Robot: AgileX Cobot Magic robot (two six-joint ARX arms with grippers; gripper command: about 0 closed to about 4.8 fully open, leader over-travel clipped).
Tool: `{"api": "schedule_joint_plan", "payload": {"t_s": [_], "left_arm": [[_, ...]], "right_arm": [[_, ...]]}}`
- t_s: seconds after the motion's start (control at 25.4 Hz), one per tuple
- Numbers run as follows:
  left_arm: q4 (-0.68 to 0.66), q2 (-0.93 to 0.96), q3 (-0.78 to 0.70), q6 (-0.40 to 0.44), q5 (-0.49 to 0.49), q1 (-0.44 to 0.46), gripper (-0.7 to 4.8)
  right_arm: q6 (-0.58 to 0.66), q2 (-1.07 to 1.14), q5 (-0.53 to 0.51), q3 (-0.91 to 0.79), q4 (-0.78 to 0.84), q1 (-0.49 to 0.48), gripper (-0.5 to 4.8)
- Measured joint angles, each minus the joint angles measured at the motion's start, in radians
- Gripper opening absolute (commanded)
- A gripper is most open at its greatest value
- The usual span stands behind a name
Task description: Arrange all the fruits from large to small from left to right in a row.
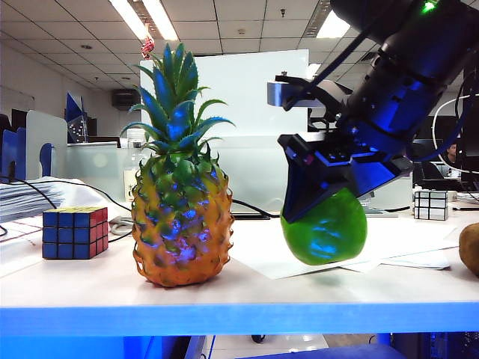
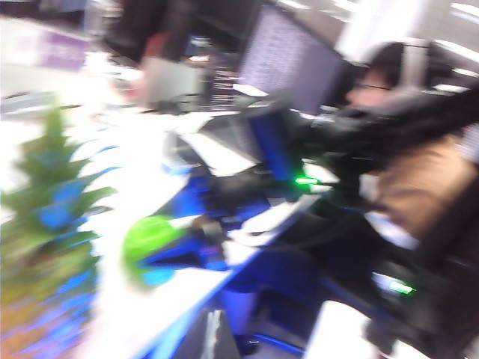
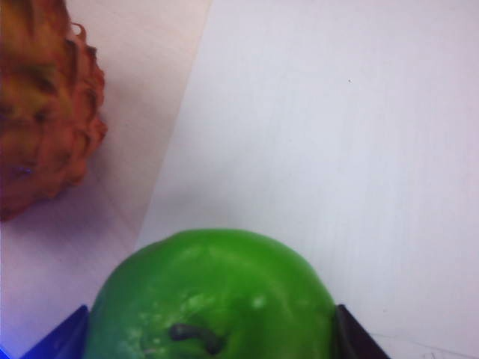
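Right gripper (image 1: 323, 213) is clamping the apple (image 1: 324, 228) from above, one finger on each side, holding it low over the white paper (image 1: 389, 239) just right of the pineapple (image 1: 181, 217); in the exterior view I can't tell if the apple is touching the paper. Left gripper's wrist camera is blurred and looking across the table, but the gripper's closed and empty. Pineapple is standing upright at the left, so the big slot looks done. Apple is going into the middle slot but isn't released yet. Kiwi (image 1: 470, 248) is sitting at the far right edge, well apart from the apple; I'd judge it needs pulling in closer to finish the row. Counts: one pineapple, one apple, one kiwi, so three fruits; two cubes, dark cube (image 1: 75, 232) left of the pineapple, white cube (image 1: 431, 204) at the back right, neither part of the row.
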Motion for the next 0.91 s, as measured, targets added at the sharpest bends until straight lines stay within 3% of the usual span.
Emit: {"api": "schedule_joint_plan", "payload": {"t_s": [0.12,0.2,0.59,0.63,0.67,0.71,0.83,0.91], "left_arm": [[-0.175,0.000,-0.001,0.073,-0.158,0.000,-0.05],[-0.192,0.000,-0.001,0.087,-0.206,0.000,-0.05],[-0.207,0.000,-0.001,0.106,-0.240,0.000,-0.05],[-0.207,0.000,-0.001,0.106,-0.240,0.000,-0.05],[-0.207,0.000,-0.001,0.106,-0.240,0.000,-0.05],[-0.207,0.000,-0.001,0.106,-0.239,0.000,-0.05],[-0.207,0.000,-0.001,0.106,-0.238,0.000,-0.05],[-0.207,0.000,-0.001,0.106,-0.235,0.000,-0.05]], "right_arm": [[0.000,0.013,0.005,0.000,0.000,0.000,-0.02],[0.000,0.037,0.005,0.000,-0.002,0.001,-0.02],[0.012,0.056,0.005,0.003,0.029,0.002,0.04],[0.012,0.056,0.003,0.003,0.028,0.002,0.81],[0.013,0.056,0.000,0.003,0.028,0.001,2.20],[0.017,0.056,0.000,0.003,0.028,0.001,3.03],[0.034,0.056,0.000,0.003,0.028,0.001,3.23],[0.035,0.056,0.001,0.003,0.030,0.001,3.94]]}}
